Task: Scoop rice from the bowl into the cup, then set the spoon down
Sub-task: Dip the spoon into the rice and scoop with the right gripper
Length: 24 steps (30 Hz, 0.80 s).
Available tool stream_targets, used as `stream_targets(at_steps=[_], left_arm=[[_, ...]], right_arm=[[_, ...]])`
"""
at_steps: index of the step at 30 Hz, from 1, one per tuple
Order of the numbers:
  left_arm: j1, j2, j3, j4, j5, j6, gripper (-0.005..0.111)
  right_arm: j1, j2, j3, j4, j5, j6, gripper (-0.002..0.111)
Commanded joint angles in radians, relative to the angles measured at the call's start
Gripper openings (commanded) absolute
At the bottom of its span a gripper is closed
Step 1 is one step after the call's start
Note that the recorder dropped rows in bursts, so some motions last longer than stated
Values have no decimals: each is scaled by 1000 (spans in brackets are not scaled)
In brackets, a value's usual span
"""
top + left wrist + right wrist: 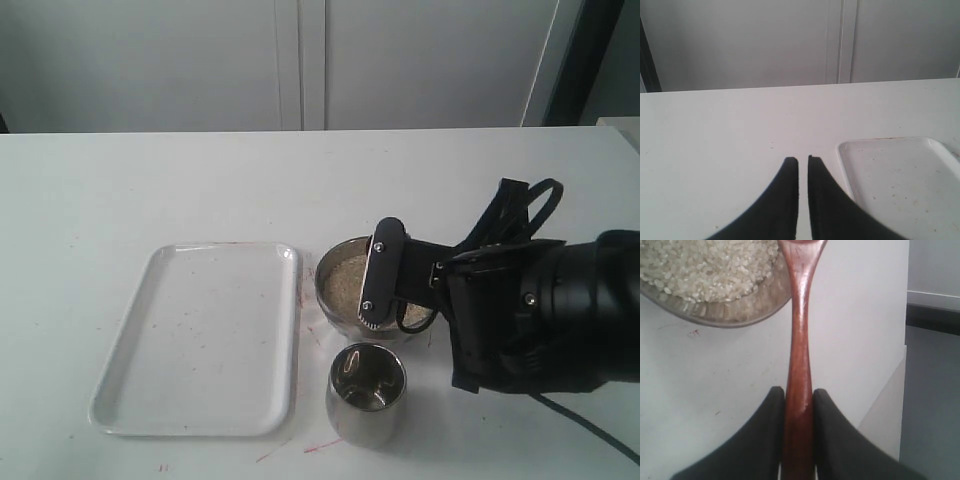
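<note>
My right claw (799,397) clamps the spoon (800,330) by its handle, head reaching over the rim of the bowl (747,310) of rice (710,265); the cup (366,395) stands just beside. My left claw (803,161), nearly together, holds nothing.

Bare lab-like test room: plain white table (150,180), blank pale cabinet panels (300,60) behind.

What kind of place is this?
Probably a lab test bench, not a kitchen: a white table, plain pale cabinet doors behind it, and a tray, bowl of rice and cup laid out.
</note>
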Motion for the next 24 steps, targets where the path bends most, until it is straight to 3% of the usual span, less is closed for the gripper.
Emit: stream_targets(at_steps=[1,24], left_arm=[[-6,-1,-6,-3,-4,-1,14],[-6,-1,-6,-3,-4,-1,14]], right_arm=[[-13,40,-25,-18,-6,20,0],[-13,109,-68,-44,7,56,0]])
